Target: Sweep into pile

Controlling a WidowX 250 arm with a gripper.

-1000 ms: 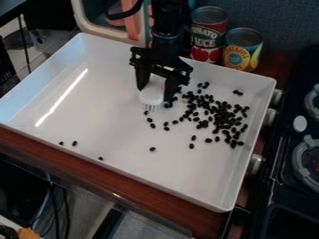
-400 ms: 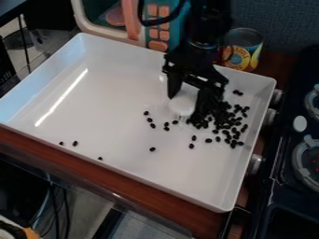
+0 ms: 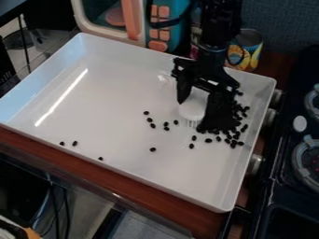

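Note:
The black gripper (image 3: 197, 103) hangs over the right half of the white tray, shut on a white round brush (image 3: 192, 111) whose bristles point down at the tray floor. Small black beans (image 3: 235, 135) lie clustered just right of the gripper, which covers part of the cluster. A loose few beans (image 3: 166, 126) lie left of the brush. One bean (image 3: 152, 149) is nearer the front, and several more (image 3: 74, 143) are scattered by the tray's front left.
The white tray's (image 3: 143, 179) raised walls surround the beans. Behind it stand a toy microwave (image 3: 134, 28) and a can (image 3: 250, 46). A black toy stove (image 3: 293, 154) is at the right, beyond the tray wall.
The gripper has moved right with the brush, from near the tray's middle to the bean cluster. Beans at the cluster's left side are now pushed right or covered by the gripper.

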